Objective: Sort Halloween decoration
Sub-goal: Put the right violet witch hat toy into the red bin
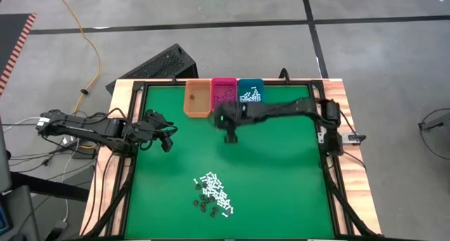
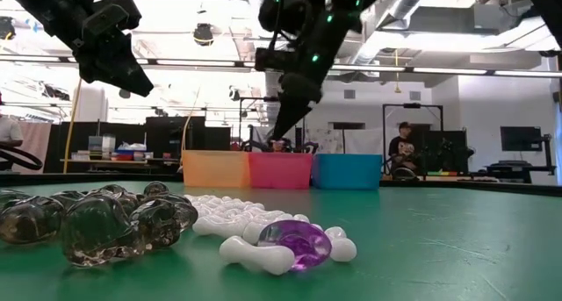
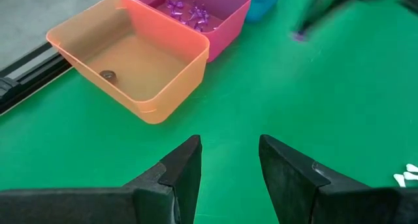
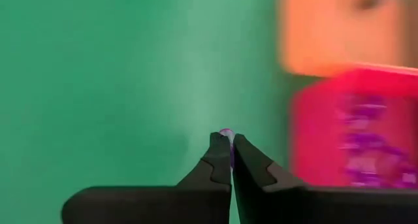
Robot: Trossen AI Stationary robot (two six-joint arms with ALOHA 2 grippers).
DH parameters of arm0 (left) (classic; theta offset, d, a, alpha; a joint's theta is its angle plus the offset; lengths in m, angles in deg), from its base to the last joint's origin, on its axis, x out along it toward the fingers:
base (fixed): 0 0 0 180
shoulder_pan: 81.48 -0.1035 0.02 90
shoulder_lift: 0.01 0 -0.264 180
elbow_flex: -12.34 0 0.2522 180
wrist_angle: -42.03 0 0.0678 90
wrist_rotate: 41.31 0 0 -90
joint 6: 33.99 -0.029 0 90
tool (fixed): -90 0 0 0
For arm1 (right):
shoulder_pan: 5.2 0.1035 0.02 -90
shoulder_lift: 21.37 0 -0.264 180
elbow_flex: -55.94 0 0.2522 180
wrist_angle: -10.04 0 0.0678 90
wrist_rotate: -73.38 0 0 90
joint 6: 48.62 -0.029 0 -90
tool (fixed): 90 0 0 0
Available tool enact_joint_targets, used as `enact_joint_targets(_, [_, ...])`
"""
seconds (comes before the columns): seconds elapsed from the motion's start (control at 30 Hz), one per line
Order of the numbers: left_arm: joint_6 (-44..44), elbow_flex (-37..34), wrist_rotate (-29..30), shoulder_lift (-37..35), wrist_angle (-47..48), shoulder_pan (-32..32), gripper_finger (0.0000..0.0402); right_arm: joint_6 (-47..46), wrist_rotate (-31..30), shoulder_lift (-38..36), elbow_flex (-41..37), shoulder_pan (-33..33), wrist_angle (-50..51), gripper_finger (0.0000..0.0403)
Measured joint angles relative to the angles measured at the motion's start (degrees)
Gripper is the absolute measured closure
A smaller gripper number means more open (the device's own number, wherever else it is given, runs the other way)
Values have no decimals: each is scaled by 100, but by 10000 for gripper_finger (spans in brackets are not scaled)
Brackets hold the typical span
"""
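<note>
The Halloween decoration is a pile of small white sticks, purple bits and dark bits (image 1: 213, 197) lying on the green mat near the front edge; up close it shows as dark pieces (image 2: 97, 222), white sticks (image 2: 255, 240) and a purple bit (image 2: 297, 244). My right gripper (image 1: 230, 135) hangs above mid-table, shut on a tiny purple bit (image 4: 226, 134), short of the pink bin (image 1: 224, 92). My left gripper (image 3: 228, 165) stands open over the mat's left side, with nothing between its fingers. My right gripper pinches the purple bit (image 4: 226, 132) between its two fingertips, only at their free ends. The fingers slant downward from above. The bit is lifted clear of the mat, and only a sliver of it shows above the tips.
Three bins stand in a row at the far edge: the orange bin (image 3: 130, 61) with one dark piece (image 3: 106, 75), the pink bin (image 3: 222, 8) with purple bits, and the teal bin (image 1: 250, 92) with white sticks. A black frame (image 1: 126, 100) borders the mat.
</note>
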State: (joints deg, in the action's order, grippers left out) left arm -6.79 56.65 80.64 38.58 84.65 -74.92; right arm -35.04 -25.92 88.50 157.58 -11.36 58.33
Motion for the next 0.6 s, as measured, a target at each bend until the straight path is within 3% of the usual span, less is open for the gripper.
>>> enact_joint_targets(0.23, [0,0,81,0,-1,-1,258,-176,-2,3,0,-1037,-1005,368])
enact_joint_targets(0.47, [0,0,175,0,0,1,258,-571,0,59,2,-1621,-1184,247])
enact_joint_targets(0.6, [0,0,175,0,0,1,258,-630,14,59,2,-1651,-1185,200])
